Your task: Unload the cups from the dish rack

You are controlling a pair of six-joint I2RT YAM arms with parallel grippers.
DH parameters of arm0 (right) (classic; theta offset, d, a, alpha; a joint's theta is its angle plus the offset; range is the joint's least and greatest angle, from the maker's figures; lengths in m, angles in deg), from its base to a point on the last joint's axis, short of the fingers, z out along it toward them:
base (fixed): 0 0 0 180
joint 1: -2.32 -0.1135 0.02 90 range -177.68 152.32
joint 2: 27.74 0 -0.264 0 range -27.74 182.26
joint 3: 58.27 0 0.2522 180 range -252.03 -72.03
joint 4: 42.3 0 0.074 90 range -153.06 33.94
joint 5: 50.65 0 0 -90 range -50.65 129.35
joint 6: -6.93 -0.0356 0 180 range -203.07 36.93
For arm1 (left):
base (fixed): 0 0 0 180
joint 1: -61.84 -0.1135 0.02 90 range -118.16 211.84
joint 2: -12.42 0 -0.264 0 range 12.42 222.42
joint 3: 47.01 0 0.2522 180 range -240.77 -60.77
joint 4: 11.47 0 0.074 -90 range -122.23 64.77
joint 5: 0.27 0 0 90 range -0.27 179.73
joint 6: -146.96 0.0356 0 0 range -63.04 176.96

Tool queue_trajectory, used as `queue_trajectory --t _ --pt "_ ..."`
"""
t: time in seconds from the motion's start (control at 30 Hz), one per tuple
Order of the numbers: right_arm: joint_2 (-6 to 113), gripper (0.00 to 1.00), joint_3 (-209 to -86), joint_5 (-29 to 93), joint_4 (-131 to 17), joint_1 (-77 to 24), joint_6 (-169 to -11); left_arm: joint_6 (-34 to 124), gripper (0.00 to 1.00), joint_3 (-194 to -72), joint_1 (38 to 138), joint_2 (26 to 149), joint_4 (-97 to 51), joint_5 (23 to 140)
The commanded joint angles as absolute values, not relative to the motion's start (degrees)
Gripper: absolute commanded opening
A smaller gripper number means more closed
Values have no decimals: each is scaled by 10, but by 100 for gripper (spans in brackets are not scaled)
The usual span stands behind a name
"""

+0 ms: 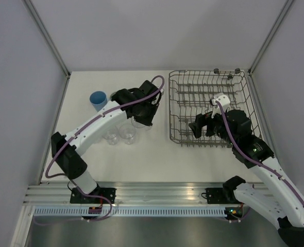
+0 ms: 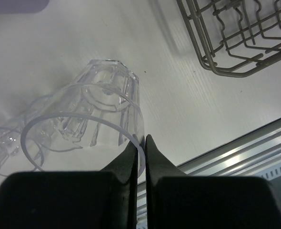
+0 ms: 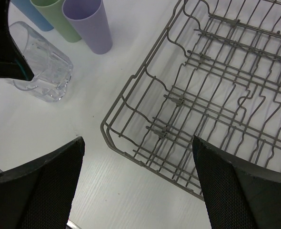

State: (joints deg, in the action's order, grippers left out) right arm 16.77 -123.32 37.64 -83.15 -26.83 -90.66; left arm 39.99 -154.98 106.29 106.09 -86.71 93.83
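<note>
Left jaws pinching clear glass (image 2: 105, 98), right jaws spread, white table (image 1: 141, 162), grey walls (image 1: 157, 31)

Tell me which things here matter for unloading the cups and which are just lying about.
Job: dish rack; blue tumbler; green tumbler; lilac tumbler; clear glasses; glass in left gripper.
Not the job: table; metal rail.

Looking like a robot lab test cell: plain grey panels (image 1: 18, 77) and aluminium posts (image 1: 48, 40) enclosing the white table (image 1: 141, 160), extrusion rail (image 1: 157, 191) running along its near edge.
</note>
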Motion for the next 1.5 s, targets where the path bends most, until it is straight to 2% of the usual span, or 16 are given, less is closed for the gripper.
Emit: queue_trajectory --t 0.0,0.23,0.57,0.77,1.47 --pt "161 98 -1262 380 -845 -269 -895 447 5 -1611 1077 1102 -939 969" --pt "144 98 -1259 379 -849 -269 -892 461 4 -1640 1102 1166 -956 982" --pt "133 98 -1256 368 -849 -269 -890 465 2 -1560 1103 1198 -867 948" --pt "129 98 -1254 367 -851 -274 -890 472 2 -1552 1103 1217 -847 953" --pt "122 98 -1253 373 -851 -288 -885 481 8 -1530 1100 1249 -836 987"
